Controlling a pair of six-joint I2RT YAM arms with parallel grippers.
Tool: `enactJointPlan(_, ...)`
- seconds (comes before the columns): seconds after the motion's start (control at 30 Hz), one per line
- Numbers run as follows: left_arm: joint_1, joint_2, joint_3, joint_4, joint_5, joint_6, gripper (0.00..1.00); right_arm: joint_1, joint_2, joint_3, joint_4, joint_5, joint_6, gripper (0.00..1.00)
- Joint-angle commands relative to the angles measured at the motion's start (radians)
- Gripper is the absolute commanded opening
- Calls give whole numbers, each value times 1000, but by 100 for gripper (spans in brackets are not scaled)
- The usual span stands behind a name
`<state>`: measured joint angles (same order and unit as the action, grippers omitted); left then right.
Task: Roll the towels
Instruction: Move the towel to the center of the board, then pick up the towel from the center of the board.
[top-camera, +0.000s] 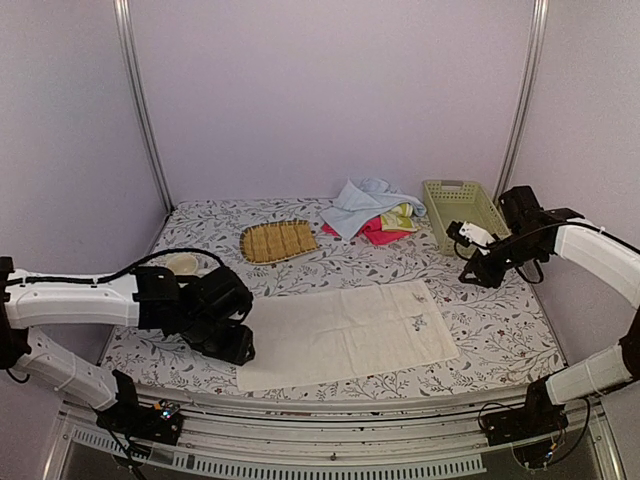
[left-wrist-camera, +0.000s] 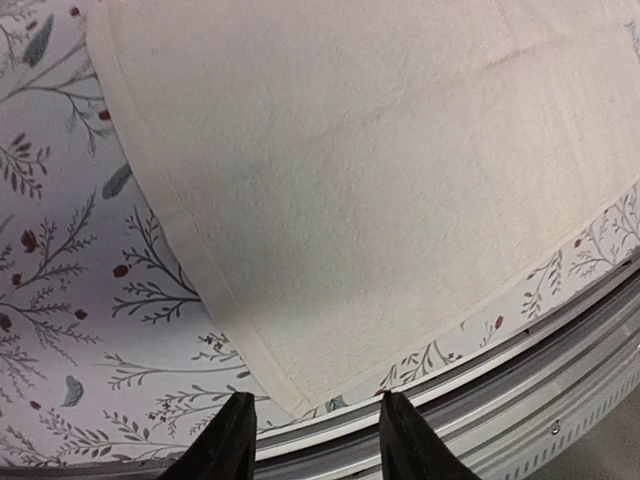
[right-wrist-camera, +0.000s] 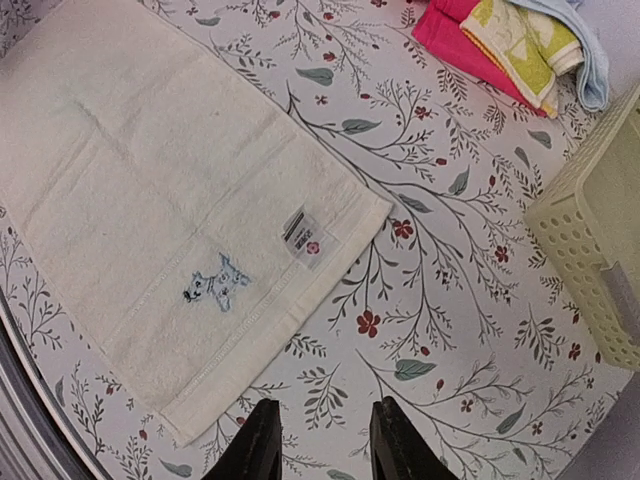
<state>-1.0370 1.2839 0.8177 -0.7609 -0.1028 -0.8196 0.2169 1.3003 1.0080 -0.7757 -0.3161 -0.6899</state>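
The long cream-white towel (top-camera: 345, 332) lies flat and spread out on the flowered table, its small blue printed mark (right-wrist-camera: 218, 284) near its right end. My left gripper (left-wrist-camera: 315, 440) is open and empty just off the towel's near left corner (left-wrist-camera: 290, 395), by the table's front edge. My right gripper (right-wrist-camera: 322, 445) is open and empty above bare tablecloth, to the right of the towel's right end. The light blue towel (top-camera: 355, 203), the pink towel (top-camera: 378, 233) and the pale yellow-green towel (top-camera: 400, 216) lie crumpled in a heap at the back of the table.
A tan woven slatted mat (top-camera: 278, 241) lies at the back, left of the heap. A pale green lattice basket (top-camera: 463, 213) stands at the back right, also in the right wrist view (right-wrist-camera: 590, 240). A metal rail (left-wrist-camera: 520, 370) runs along the table's front edge.
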Motion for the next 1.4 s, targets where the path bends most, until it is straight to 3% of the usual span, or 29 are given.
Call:
enactJointPlan(0.0,110,-46,52,67,-68,50,46,6,122,124,23,-95,100,35)
enactJointPlan(0.33,352,84,111,228,-94,177,49,6,375,304,47,-106,140,38)
enactJointPlan(0.6,483,170,63,368,9,255,44,6,580,419,70,-154,211,39)
enactJointPlan(0.93,552,292,67,419,95,321,38,11,749,479,87,-113,268,33)
enactJointPlan(1.1,558,327,71,436,106,327,43,21,782,480,94,-98,283,33)
enactJointPlan(1.37,562,375,73,460,133,326,39,36,819,476,91,-99,286,31)
